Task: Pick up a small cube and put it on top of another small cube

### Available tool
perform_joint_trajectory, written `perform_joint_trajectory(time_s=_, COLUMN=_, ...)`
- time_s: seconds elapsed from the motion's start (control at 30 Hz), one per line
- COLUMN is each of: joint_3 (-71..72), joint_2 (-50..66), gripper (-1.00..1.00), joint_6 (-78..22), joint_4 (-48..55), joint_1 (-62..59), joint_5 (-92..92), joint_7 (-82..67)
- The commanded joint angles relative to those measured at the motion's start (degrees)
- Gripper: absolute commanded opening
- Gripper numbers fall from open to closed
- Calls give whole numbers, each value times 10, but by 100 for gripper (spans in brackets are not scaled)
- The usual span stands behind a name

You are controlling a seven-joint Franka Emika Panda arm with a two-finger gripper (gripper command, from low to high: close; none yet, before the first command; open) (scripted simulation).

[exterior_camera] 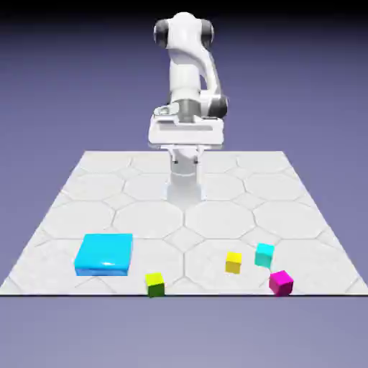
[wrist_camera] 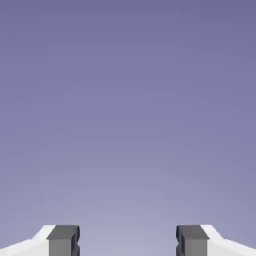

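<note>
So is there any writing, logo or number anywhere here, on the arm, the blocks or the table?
None: no text, label, brand, number or sign shows in either view.
The arm is plain white.
The cyan block, lime cube, yellow cube, cyan cube and magenta cube have bare faces.
The table shows only tile lines.
The hand view shows just the fingertips and backdrop.

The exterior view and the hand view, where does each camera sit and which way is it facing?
Exterior view: fixed, across the table and above, facing the white arm; shows the tiled table, cyan block and four small cubes, including the lime cube.
Hand view: on the hand, looking along the open pincer at bare backdrop; only the two grey fingertips show.
Shared: only the backdrop and the fingertips; no cube appears in both.
</note>
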Motion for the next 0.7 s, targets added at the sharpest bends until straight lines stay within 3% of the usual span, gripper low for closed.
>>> perform_joint_trajectory(time_s=0.0, joint_3=0, joint_2=15, gripper=0, joint_6=-5, joint_4=8, joint_1=-2, joint_5=-7, joint_7=-25)
perform_joint_trajectory(time_s=0.67, joint_3=-7, joint_2=314, gripper=0, joint_6=-107, joint_4=171, joint_1=-43, joint_5=-146, joint_7=-523)
